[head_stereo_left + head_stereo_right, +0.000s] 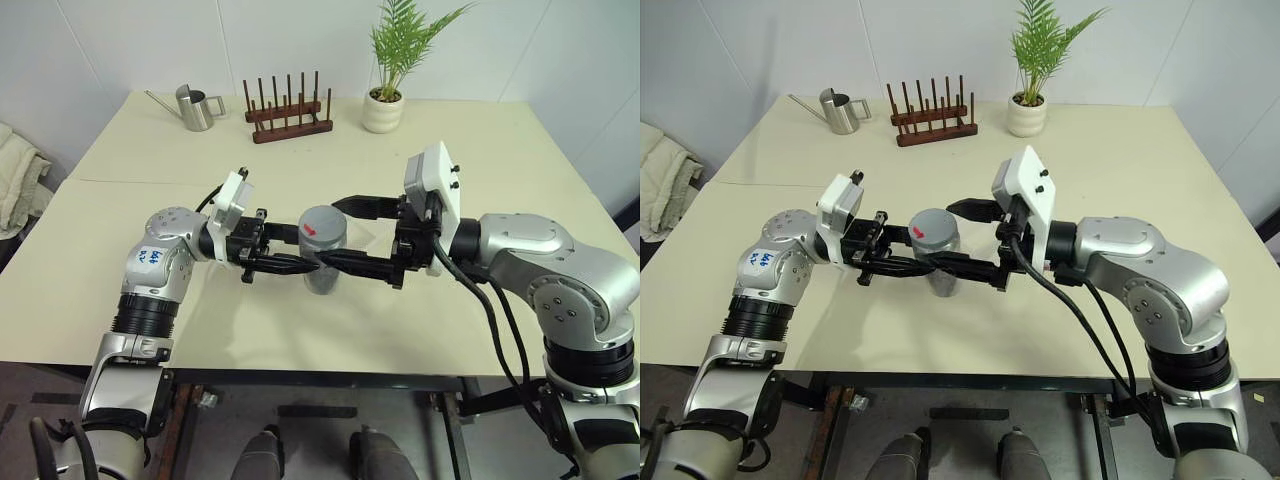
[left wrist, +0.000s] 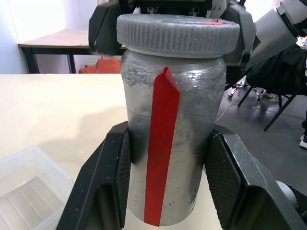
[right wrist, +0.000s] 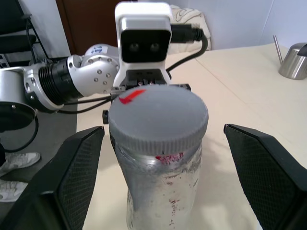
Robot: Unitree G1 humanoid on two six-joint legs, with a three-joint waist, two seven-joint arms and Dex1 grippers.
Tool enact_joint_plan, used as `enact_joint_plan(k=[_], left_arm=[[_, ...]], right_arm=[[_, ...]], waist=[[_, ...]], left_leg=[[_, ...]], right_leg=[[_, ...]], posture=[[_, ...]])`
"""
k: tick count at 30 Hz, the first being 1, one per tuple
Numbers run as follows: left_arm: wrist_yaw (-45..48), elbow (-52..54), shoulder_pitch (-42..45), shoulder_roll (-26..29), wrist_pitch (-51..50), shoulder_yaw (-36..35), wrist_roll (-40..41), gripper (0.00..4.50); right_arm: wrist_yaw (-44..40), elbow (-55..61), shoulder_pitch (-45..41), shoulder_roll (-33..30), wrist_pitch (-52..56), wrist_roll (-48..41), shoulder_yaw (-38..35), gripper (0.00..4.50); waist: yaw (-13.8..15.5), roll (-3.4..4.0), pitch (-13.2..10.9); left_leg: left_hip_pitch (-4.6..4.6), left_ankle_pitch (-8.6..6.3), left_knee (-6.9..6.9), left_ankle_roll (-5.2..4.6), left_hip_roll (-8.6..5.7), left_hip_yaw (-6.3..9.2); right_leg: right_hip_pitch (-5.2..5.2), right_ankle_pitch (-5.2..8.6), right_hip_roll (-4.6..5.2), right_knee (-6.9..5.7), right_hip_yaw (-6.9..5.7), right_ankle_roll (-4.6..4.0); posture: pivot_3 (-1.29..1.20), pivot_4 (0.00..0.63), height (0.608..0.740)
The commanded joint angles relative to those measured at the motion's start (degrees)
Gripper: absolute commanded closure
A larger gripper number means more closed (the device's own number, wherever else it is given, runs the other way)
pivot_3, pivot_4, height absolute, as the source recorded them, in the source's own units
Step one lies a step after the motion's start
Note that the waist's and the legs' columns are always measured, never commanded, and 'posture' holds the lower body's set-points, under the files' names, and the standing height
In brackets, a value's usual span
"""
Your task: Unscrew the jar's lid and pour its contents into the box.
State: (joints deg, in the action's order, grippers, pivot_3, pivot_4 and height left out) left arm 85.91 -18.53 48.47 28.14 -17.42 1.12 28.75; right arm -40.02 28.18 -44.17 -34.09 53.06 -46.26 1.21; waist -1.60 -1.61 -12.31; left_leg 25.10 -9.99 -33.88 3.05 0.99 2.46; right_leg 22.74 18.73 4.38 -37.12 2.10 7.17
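Landmark: the jar (image 1: 324,262). It's held up above the table (image 1: 480,150), upright, lid (image 1: 322,226) on.

Biggest risk: my right gripper (image 3: 158,167) has its jaws spread wide either side of the lid, pads clear of the ribbed rim on both sides. If I close off-centre, one pad (image 3: 81,172) hits first, shoves the jar sideways and tilts it in the other grip.

Next: my left gripper (image 2: 172,177) is clamped on the jar's lower body, pads on bare metal flanking the red stripe (image 2: 160,158). Smooth wall, so twisting the lid may just spin the whole jar in that grip rather than break the thread.

Next: the box (image 2: 24,196) sits on the table down beside the jar, clear plastic, hard to pick out. Pouring from this height into a shallow tray, the contents could bounce out. Can't see inside the jar, so no idea how they'll run.

Smallest: a freed lid could slip from my pads and fall next to the jar.
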Motion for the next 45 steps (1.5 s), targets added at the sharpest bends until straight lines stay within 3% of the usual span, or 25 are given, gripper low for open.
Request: enact_joint_plan(k=[1,32,36,45], left_arm=[[0.7,0.7,1.5,0.1,1.0,-0.1,0.0,2.66],[0.3,1.0,1.4,-0.1,1.6,-0.1,-0.1,2.66],[0.3,0.7,1.5,-0.2,1.8,0.0,-0.2,2.66],[0.4,0.3,1.7,-0.3,2.0,-0.1,-0.6,2.66]], right_arm=[[0.8,2.4,-1.5,-0.6,0.1,-1.7,-2.4,0.31],[0.3,-0.9,-5.2,0.9,-0.6,0.1,0.2,0.31],[0.0,-0.9,-5.2,0.8,-0.5,0.3,0.2,1.09],[-1.3,-0.5,-4.6,0.3,-0.4,1.1,0.9,1.09]], waist=[[0.0,0.00,0.0],[0.0,0.00,0.0],[0.0,0.00,0.0],[0.0,0.00,0.0]], left_leg=[[0.00,0.00,0.00,0.00,0.00,0.00],[0.00,0.00,0.00,0.00,0.00,0.00],[0.00,0.00,0.00,0.00,0.00,0.00],[0.00,0.00,0.00,0.00,0.00,0.00]], right_leg=[[0.00,0.00,0.00,0.00,0.00,0.00],[0.00,0.00,0.00,0.00,0.00,0.00],[0.00,0.00,0.00,-0.01,0.00,0.00],[0.00,0.00,0.00,-0.01,0.00,0.00]], posture=[[0.00,0.150,0.740],[0.00,0.150,0.740],[0.00,0.150,0.740],[0.00,0.150,0.740]])
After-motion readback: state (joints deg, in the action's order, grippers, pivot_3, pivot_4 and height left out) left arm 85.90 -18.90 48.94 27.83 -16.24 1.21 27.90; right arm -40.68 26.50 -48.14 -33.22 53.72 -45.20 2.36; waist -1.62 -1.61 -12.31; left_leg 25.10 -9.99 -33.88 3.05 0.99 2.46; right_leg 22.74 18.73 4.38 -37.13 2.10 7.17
